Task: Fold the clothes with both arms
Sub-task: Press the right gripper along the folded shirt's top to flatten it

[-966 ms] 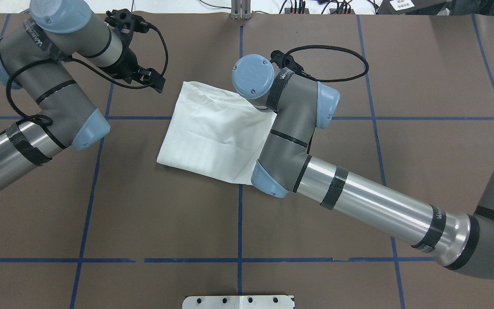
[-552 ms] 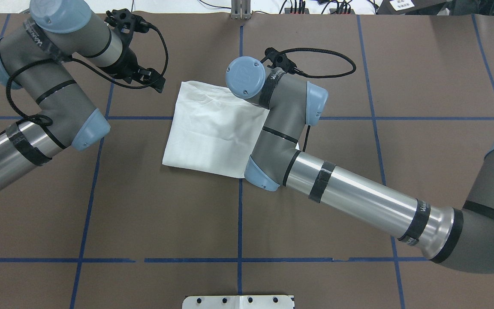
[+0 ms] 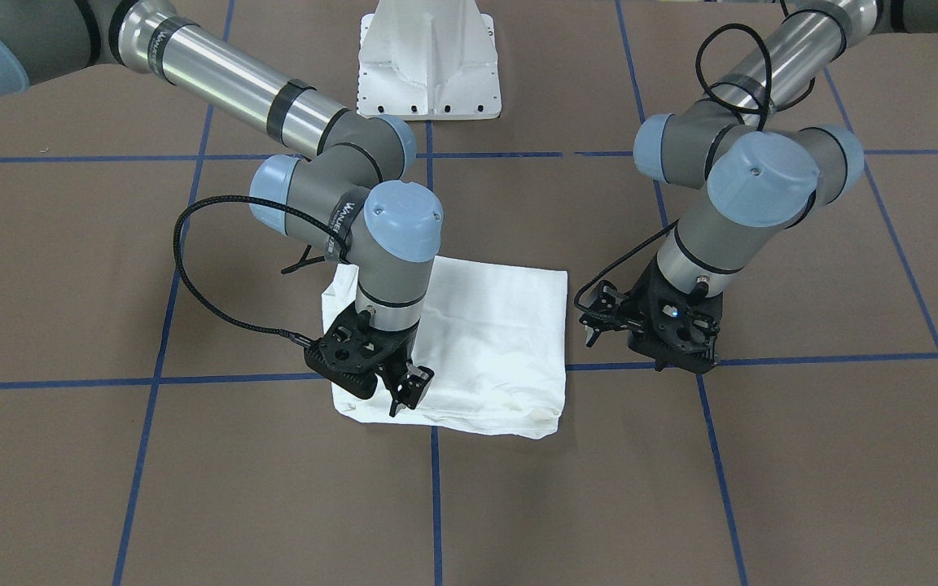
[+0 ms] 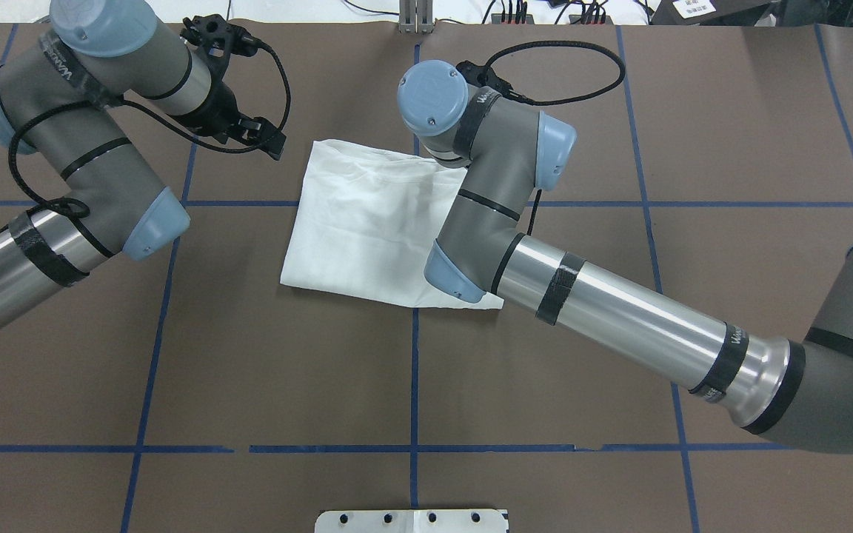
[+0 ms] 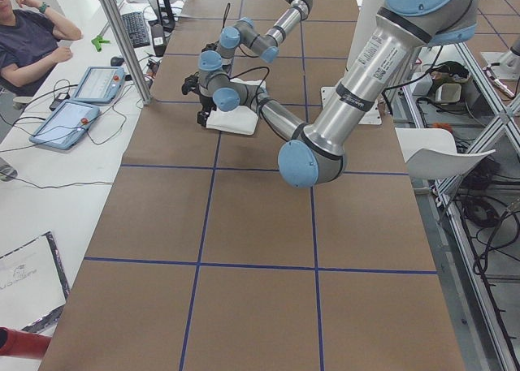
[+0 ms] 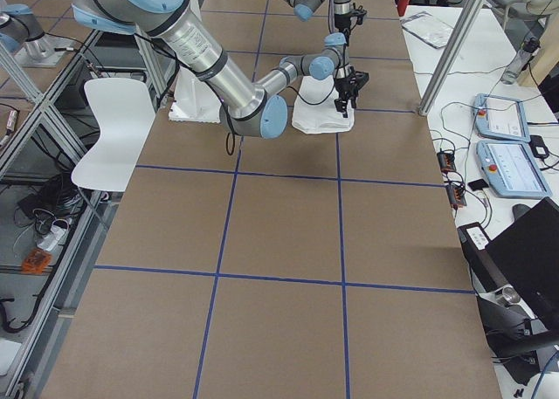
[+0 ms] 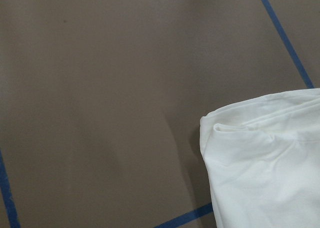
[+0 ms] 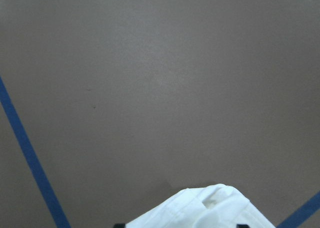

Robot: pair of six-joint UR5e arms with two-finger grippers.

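The clothes are one white shirt [image 3: 485, 342] folded into a flat square near the table's middle, also visible in the overhead view as the shirt [image 4: 360, 222]. My right gripper [image 3: 405, 392] hangs just over the shirt's edge farthest from the robot, fingers apart and holding nothing. In the overhead view its own wrist hides it. The right wrist view shows a shirt corner [image 8: 205, 210] at the bottom of the frame. My left gripper [image 3: 591, 321] is open beside the shirt's side edge, a short gap away and clear of the cloth; overhead the left gripper [image 4: 263, 137] is empty. The left wrist view shows a folded shirt corner [image 7: 270, 173].
A white metal pedestal [image 3: 428, 73] stands at the robot's side of the table. Blue tape lines cross the brown table cover [image 4: 249, 355]. A seated person [image 5: 24, 38] and tablets [image 5: 81, 95] are at a side bench beyond the far edge.
The right wrist has moved toward the table's far edge. The shirt has settled flatter, with its near right corner now lying out from under the right arm. The left arm has not moved.
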